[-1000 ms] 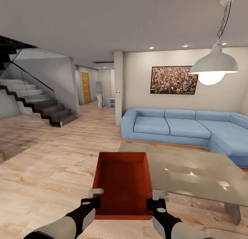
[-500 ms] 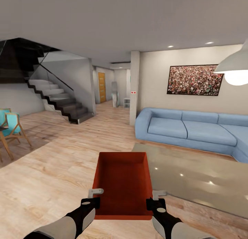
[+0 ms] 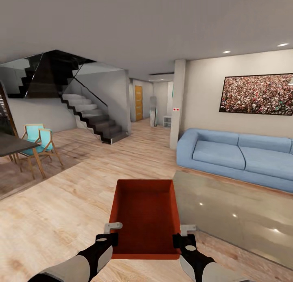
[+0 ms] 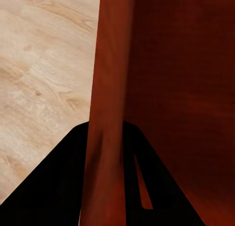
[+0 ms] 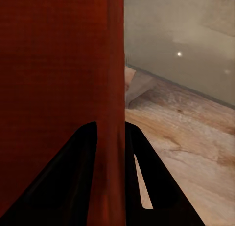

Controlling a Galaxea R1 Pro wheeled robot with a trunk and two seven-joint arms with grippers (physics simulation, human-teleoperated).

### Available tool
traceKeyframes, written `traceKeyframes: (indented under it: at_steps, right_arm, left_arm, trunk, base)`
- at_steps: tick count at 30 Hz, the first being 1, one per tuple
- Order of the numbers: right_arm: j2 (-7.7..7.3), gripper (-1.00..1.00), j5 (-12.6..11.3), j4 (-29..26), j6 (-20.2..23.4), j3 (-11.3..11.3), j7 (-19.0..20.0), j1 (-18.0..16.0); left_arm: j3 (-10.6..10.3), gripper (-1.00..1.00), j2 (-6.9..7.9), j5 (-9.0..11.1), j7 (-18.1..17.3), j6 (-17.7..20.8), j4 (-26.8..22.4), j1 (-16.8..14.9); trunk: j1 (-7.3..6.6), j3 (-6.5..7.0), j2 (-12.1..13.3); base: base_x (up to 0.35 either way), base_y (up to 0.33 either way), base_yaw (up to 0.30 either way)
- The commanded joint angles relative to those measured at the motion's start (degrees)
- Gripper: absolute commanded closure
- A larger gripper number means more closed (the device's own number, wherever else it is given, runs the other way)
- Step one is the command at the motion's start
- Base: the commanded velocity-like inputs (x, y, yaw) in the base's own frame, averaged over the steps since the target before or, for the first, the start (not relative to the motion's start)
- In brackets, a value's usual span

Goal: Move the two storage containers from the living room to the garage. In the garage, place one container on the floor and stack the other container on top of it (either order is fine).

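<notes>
Fingers [image 4: 73,187] pinch container [image 3: 145,217] above wood floor [image 3: 61,208].

A blue sofa [image 3: 240,158] sits under a speckled painting [image 3: 257,94], with a glass table [image 3: 236,217] before it. Stairs [image 3: 91,121] rise beyond, near turquoise chairs [image 3: 38,140].

Open plank floor [image 3: 81,192] runs ahead and leftward, wide and bare all the way to the hallway [image 3: 140,123] beyond. On the right, the glass coffee table [image 3: 240,217] sits just beside the carried storage container [image 3: 144,217], crowding that flank, with the blue sofa [image 3: 240,156] behind it. A pillar [image 3: 177,103] narrows the hallway mouth. Staircase [image 3: 93,119], dining table [image 3: 12,145] and chairs [image 3: 40,141] hem in the far left.
</notes>
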Motion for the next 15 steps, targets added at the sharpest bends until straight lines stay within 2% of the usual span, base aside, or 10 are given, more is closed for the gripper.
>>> traceKeyframes:
  at_steps: [1, 15]
  right_arm:
    - [-0.01, 1.0, -0.1, 0.0, -0.1, -1.2, -0.1, 0.0]
    - [-0.01, 1.0, -0.1, 0.0, -0.2, -1.1, -0.1, 0.0]
  left_arm:
    - [2.9, 1.0, 0.71, 0.2, 0.4, 0.0, -0.1, -0.1]
    - [2.9, 1.0, 0.7, 0.2, 0.4, 0.0, -0.1, -0.1]
  trunk:
    - [0.01, -0.08, -0.1]
    - [0.01, -0.08, -0.1]
  base:
    - [0.0, 0.0, 0.3]
    - [0.0, 0.0, 0.3]
